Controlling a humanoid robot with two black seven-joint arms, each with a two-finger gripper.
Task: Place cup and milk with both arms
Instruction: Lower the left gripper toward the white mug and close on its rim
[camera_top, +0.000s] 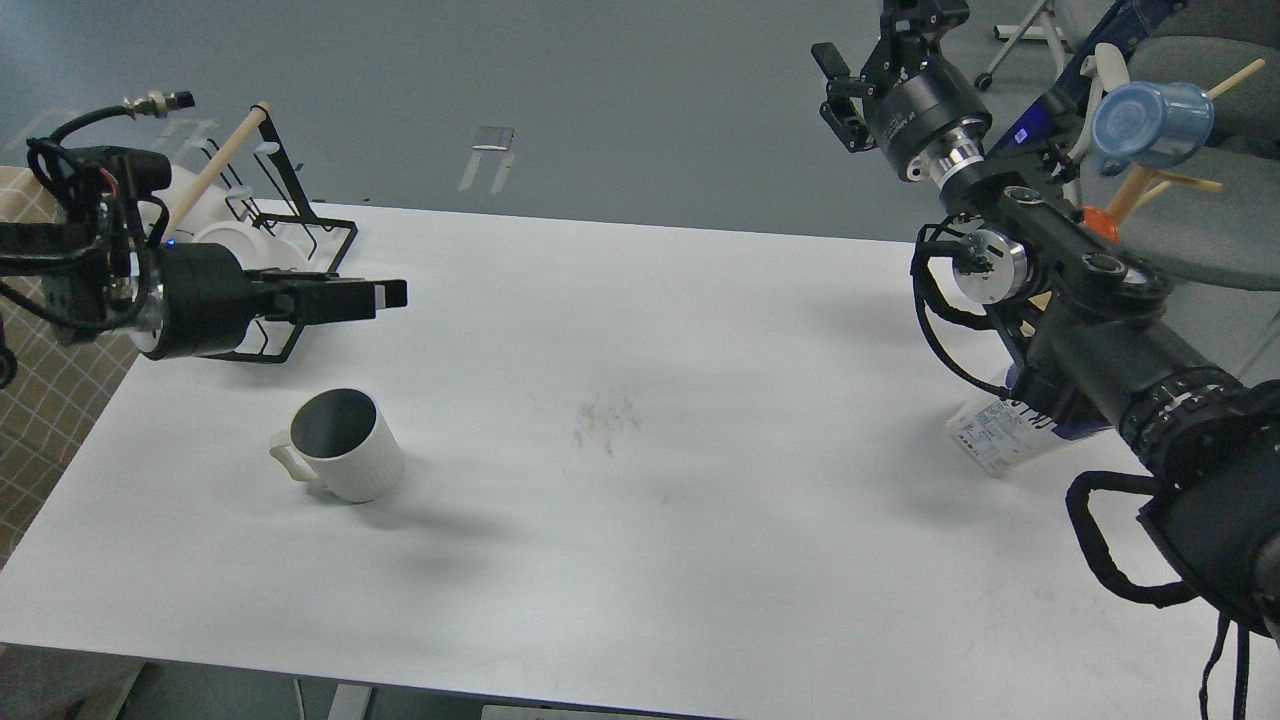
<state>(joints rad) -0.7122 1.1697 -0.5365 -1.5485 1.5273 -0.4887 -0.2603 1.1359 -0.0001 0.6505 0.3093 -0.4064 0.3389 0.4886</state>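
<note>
The cup (343, 445), a white ribbed mug with a dark grey inside, stands upright on the white table (700, 560) at the front left, handle to the left. My left gripper (385, 295) hovers above and behind it, pointing right and holding nothing; its dark fingers overlap. The milk (990, 440) is at the table's right edge, mostly hidden behind my right arm; only its white printed lower part and a strip of dark blue show. My right gripper (840, 95) is raised high above the table's far right, fingers apart and empty.
A black wire rack (300, 225) with smooth white mugs and a wooden rod stands at the far left corner. A wooden peg stand with a blue plastic cup (1150, 125) and an orange one is off the far right. A faint smudge marks the table's middle.
</note>
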